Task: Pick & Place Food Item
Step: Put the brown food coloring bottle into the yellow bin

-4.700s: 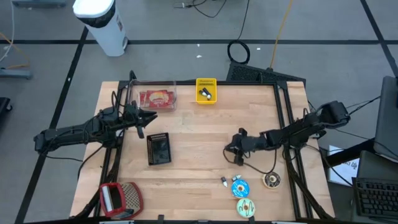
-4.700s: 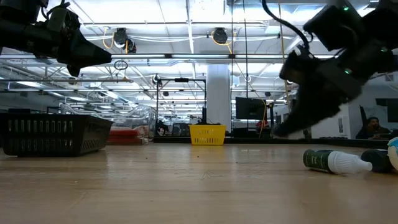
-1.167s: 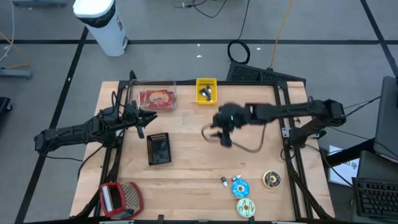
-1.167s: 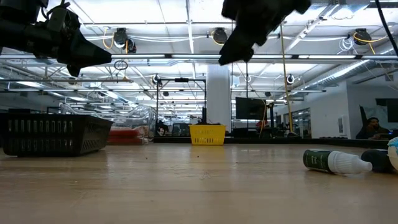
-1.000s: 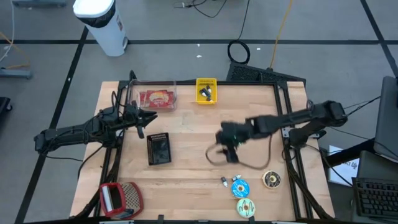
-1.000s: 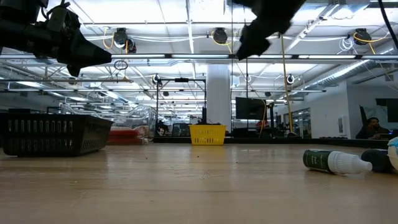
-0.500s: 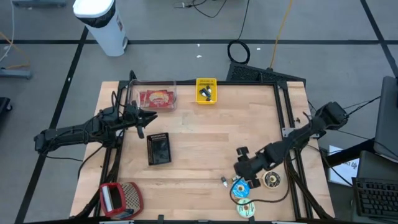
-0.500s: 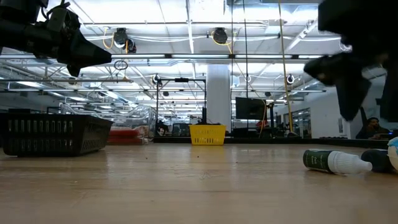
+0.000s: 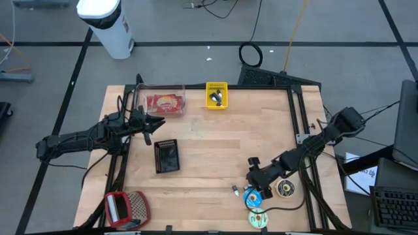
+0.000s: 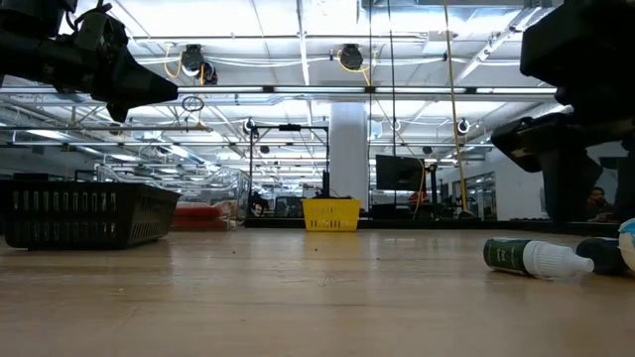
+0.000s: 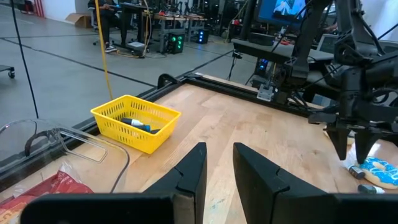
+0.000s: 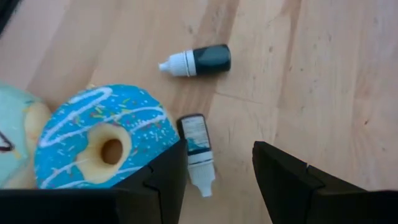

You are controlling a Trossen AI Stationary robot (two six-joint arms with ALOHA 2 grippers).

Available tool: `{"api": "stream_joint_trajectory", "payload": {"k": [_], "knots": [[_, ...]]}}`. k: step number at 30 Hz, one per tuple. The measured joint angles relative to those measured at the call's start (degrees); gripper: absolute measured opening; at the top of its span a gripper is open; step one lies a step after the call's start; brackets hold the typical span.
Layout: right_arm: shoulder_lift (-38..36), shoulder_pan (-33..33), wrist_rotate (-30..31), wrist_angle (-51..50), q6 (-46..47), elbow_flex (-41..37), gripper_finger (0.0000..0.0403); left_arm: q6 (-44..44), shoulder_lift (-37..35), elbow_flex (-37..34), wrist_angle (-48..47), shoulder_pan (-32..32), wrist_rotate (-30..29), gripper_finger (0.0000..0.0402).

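Blue-iced donut (image 12: 102,147) with pale stripes and coloured sprinkles, lying flat near the table's (image 9: 209,140) front edge, toward the right corner. Just beside it a small dropper bottle (image 12: 197,152) with a dark body and white cap, touching or nearly touching the icing; a second such bottle (image 12: 196,60) a little apart. Pale green donut (image 12: 15,140) against the blue one's other side.

Right gripper (image 9: 256,183) low over the blue donut, pointing down, fingers spread apart and empty, the near bottle showing between them in the wrist view. Left gripper (image 9: 157,122) raised near the table's left edge, beside the clear tray (image 9: 160,102), fingers (image 11: 189,171) nearly together with a narrow gap, holding nothing
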Motion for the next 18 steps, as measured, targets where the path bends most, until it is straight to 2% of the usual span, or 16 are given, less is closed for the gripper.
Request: {"api": "stream_joint_trajectory", "payload": {"k": [11,18], "knots": [[6.04,1.56,1.02,2.83,0.29,0.02,0.017,0.0,0.0,0.01,0.0,0.0,0.0,0.0079],[6.1,0.31,1.27,2.66,-0.29,0.02,0.0123,0.01,-0.02,0.0,0.0,-0.01,0.0,0.0079]]}}
